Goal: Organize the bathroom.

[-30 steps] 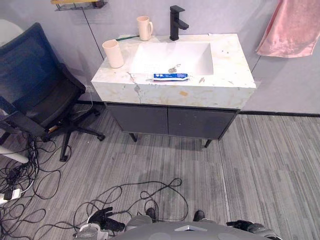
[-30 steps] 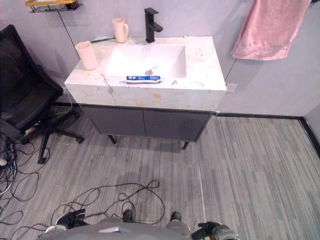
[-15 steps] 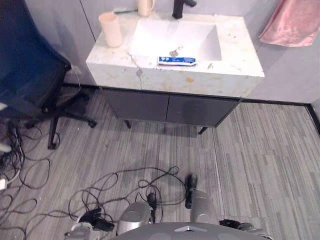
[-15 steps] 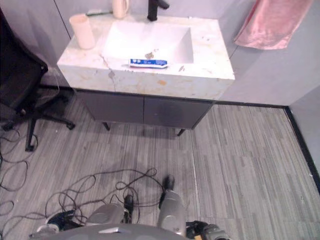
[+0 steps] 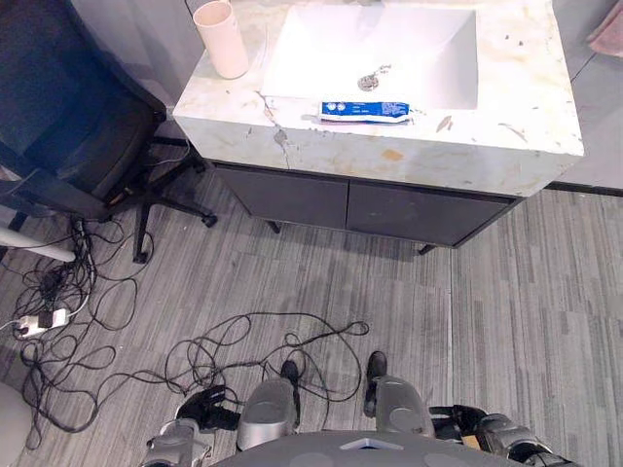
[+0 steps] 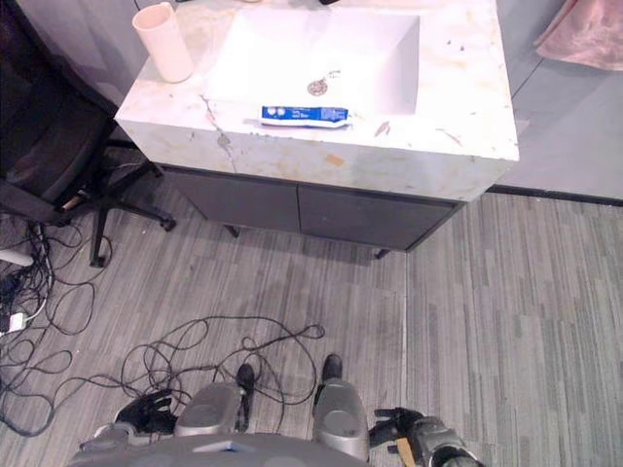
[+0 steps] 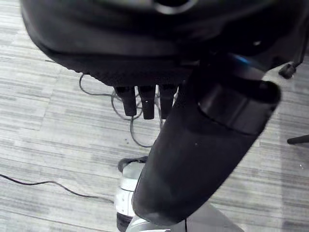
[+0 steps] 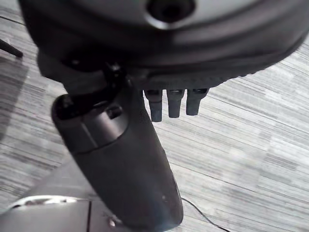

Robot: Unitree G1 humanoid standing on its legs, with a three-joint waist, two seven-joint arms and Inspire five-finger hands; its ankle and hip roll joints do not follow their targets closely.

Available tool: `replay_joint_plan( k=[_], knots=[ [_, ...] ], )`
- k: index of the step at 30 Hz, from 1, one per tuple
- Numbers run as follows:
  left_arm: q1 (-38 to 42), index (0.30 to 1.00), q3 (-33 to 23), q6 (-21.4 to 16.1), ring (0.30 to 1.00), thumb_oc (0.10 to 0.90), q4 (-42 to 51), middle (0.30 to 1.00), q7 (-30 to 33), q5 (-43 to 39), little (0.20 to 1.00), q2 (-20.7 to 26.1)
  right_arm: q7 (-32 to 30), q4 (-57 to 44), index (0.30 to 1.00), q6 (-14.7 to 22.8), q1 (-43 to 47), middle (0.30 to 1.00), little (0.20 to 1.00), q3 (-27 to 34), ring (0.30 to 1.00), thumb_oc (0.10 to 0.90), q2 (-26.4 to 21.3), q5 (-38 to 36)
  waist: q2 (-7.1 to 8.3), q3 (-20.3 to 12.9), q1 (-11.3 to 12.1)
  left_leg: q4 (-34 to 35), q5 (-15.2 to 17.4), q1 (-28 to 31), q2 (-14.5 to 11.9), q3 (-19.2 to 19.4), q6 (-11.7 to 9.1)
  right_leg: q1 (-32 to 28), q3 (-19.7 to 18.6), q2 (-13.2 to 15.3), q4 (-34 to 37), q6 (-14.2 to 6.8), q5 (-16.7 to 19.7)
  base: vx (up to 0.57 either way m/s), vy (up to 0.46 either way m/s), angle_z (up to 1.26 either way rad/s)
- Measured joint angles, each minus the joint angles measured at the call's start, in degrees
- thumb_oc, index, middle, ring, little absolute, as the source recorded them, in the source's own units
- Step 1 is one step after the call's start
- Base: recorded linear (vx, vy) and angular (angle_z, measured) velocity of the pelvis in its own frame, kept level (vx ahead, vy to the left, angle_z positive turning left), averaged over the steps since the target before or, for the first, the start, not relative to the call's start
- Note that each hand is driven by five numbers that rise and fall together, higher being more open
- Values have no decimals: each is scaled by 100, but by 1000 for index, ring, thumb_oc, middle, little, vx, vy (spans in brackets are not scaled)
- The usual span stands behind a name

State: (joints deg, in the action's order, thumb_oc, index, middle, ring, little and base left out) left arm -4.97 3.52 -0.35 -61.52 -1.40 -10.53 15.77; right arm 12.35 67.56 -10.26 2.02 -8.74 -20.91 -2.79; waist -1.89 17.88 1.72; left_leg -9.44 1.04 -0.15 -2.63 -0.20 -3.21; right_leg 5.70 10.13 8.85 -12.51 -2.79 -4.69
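Note:
A blue and white toothpaste tube [image 5: 365, 109] lies on the front rim of the white basin [image 5: 389, 44], which is set in a marble vanity top [image 5: 496, 136]. A pale pink cup [image 5: 226, 39] stands upright at the top's left end. My left hand [image 5: 204, 407] hangs low by my side, far below the vanity. Its fingers [image 7: 144, 102] are relaxed and hold nothing. Low on the other side is my right hand [image 5: 465, 421], fingers [image 8: 169, 105] straight and empty over the floor.
A dark cabinet [image 5: 389, 209] with two doors sits under the top. A black office chair [image 5: 68, 126] stands at the left. Loose cables [image 5: 224, 350] and a power strip [image 5: 39, 324] lie on the grey plank floor. A pink towel [image 6: 584, 34] hangs at the right.
The whole picture has shifted: the camera has come closer to the vanity and tipped down, so the tap and the far mug have left the frame. Both hands stay low.

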Motion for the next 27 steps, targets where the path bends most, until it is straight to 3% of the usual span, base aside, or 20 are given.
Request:
replay_joint_plan(
  k=[3, 5, 8, 9, 10, 11, 13, 14, 16, 18, 22, 23, 24, 25, 26, 27],
  knots=[
    [-90, 900, -116, -87, 900, 800, 20, 900, 9, 62, 900, 59, 4, 185, 900, -40, -59, 900, 900, 1, 900, 800, 55, 28, 4, -268, 71, 54, -3, 69, 0, -6, -7, -21, 58, -8, -19, -52, -87, 157, -111, 8],
    [-192, 900, -281, -155, 900, 800, 38, 900, 23, 211, 900, 76, 13, 201, 900, -61, -125, 900, 900, -1, 900, 800, 64, 57, -6, -431, 140, -256, -27, -14, 19, -23, -46, -80, 63, -13, -53, -25, -144, 135, -155, -2],
    [-292, 900, -405, -217, 900, 800, 137, 900, -24, 221, 900, 183, 28, 240, 900, -51, -142, 900, 900, 28, 900, 800, 90, 57, 97, -541, 144, -1802, -117, -869, 126, -168, -156, 240, 42, 54, -704, 239, -464, 131, -122, 7],
    [-270, 900, -401, -205, 900, 800, 154, 900, -45, 221, 900, 232, 30, 238, 900, -46, -131, 900, 900, 33, 900, 800, 97, 58, 136, -559, 154, -2378, -357, -1272, 137, -282, -222, 347, -9, 69, -857, 292, -547, 181, -29, -8],
    [-247, 900, -380, -169, 900, 800, 158, 900, -101, 221, 900, 261, 39, 224, 900, -59, -92, 900, 900, -7, 900, 800, 108, 56, 220, -570, 283, -2835, -815, -1594, 106, -322, -175, 288, -112, 73, -789, 341, -550, 235, 31, -12],
    [-238, 900, -369, -155, 900, 800, 183, 900, -156, 221, 900, 259, 44, 234, 900, -69, -93, 900, 900, -34, 900, 800, 100, 58, 277, -582, 291, -2890, -803, -1710, 73, -295, -134, 263, -100, 37, -716, 361, -539, 191, 60, -10],
    [-347, 900, -153, -138, 900, 800, 206, 900, -260, 222, 900, 269, 34, 229, 900, -63, -103, 900, 900, -87, 900, 800, 79, 58, 158, -672, 262, -1375, -636, -1535, -324, 100, -83, 29, 29, -241, -327, 455, -465, 263, 119, 8],
    [-405, 900, -76, -133, 900, 800, 273, 900, -316, 225, 900, 263, 30, 231, 900, -62, -98, 900, 900, -101, 900, 800, 95, 53, 78, -670, 282, -128, -708, -1348, -444, 145, -195, -71, 69, -453, -213, 488, -356, 377, 170, 14],
    [-398, 900, 19, -102, 900, 800, 286, 900, -402, 285, 900, 227, 8, 251, 900, -72, -123, 900, 900, -114, 900, 800, 84, 23, -34, -673, 290, 1147, -837, -1216, -466, -113, -370, -279, 59, -732, 180, 401, -281, 316, 121, 3],
    [-445, 900, 23, -90, 900, 800, 312, 900, -440, 454, 900, 210, 1, 259, 900, -32, -116, 900, 900, -83, 900, 800, 80, 13, -113, -472, 410, 1407, -920, -1121, -441, -201, -444, -602, -23, -879, 423, 437, -216, 234, 103, -26],
    [-514, 900, 22, -93, 900, 800, 301, 900, -448, 463, 900, 205, -2, 260, 900, -20, -130, 900, 900, -84, 900, 800, 79, 14, -99, -435, 456, 1248, -919, -1148, -386, -204, -446, -718, -57, -912, 515, 542, -193, 114, 71, -28],
    [-656, 900, 0, -91, 900, 800, 94, 900, -476, 691, 900, 203, -13, 247, 900, -2, -221, 900, 900, -74, 900, 800, 49, 14, -120, -422, 420, -5, -752, -1286, -2, -123, -243, -1032, -172, -743, 597, 505, -317, 136, 88, -33],
    [-656, 900, 0, -91, 900, 800, 94, 900, -476, 691, 900, 203, -13, 247, 900, -2, -221, 900, 900, -74, 900, 800, 49, 14, -120, -422, 420, -5, -752, -1286, -2, -123, -243, -1032, -172, -743, 597, 505, -317, 355, 356, -35],
    [-603, 900, 29, -59, 900, 800, 133, 900, -458, 666, 900, 236, -39, 356, 900, 5, -300, 900, 900, -105, 900, 800, 71, 17, -167, -411, 333, 357, -821, -854, 236, 41, 82, -1109, -277, -563, 468, 155, -438, 219, 268, -2],
    [-603, 900, 29, -59, 900, 800, 133, 900, -458, 666, 900, 236, -39, 356, 900, 5, -300, 900, 900, -105, 900, 800, 71, 17, -167, -411, 333, 357, -821, -854, 236, 41, 82, -1109, -277, -563, 468, 155, -438, 227, 278, -20],
    [-502, 900, 127, -33, 900, 800, 122, 900, -450, 658, 900, 269, -41, 427, 900, 62, -227, 900, 900, -139, 900, 800, 67, 18, -127, -349, 344, 845, -994, -487, 401, -36, 327, -929, -398, -329, 37, 18, -542, 49, 80, -48]
  ],
)
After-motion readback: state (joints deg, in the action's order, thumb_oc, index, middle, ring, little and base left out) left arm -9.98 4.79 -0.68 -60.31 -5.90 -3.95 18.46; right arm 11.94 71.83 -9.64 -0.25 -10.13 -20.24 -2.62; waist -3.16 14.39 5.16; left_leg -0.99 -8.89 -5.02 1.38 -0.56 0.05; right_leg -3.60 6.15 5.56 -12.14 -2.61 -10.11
